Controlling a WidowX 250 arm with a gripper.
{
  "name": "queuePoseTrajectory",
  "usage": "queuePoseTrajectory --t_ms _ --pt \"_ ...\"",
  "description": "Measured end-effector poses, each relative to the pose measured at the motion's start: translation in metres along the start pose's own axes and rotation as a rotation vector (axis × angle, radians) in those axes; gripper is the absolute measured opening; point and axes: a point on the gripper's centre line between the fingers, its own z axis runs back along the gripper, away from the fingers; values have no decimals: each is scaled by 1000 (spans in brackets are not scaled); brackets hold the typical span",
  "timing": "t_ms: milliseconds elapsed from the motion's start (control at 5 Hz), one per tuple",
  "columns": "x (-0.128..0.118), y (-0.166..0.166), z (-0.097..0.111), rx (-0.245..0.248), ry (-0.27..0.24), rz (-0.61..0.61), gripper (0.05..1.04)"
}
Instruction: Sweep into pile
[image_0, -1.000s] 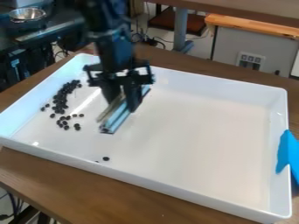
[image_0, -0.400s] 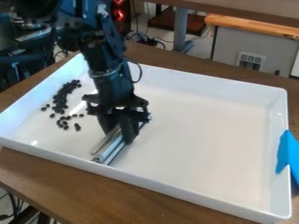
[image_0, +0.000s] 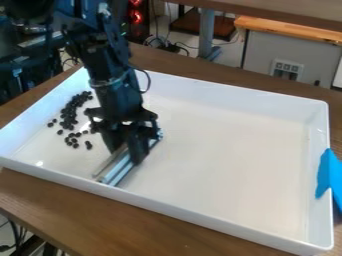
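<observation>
- At the far left edge, behind the tabletop, stands dark equipment (image_0: 23, 55).
- The brown wooden tabletop (image_0: 73, 215) carries a wide white tray (image_0: 227, 160) with raised walls, set at a slant across it.
- Inside the tray's left part lie the small dark beans (image_0: 69, 114): a crowded, curving band towards the back, and a looser scatter just in front of it.
- Right of the beans, a silvery metal bar (image_0: 119, 170) lies aslant, its near end close to the tray's front wall, its other end pointing back and to the right. Whether that near end touches the wall, I cannot tell.
- The pincer (image_0: 125, 152) hangs down over the tray and is pinching the bar, one finger on either side.
- Behind the tabletop, further right, are a grey upright post (image_0: 206, 30) and a grey panel (image_0: 286, 50) with sockets.
- At the right edge, a bright blue piece (image_0: 326, 172) overlaps the tray's right wall.
</observation>
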Motion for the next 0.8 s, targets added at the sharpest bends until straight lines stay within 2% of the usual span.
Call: queuePoseTrajectory --t_ms 200,400,600,800 --pt "3 13 2 16 9 3 380" --pt "6 22 3 56 -10 -37 380" --pt "12 33 2 117 -44 -83 380" --pt "12 40 3 152 -61 -125 380"
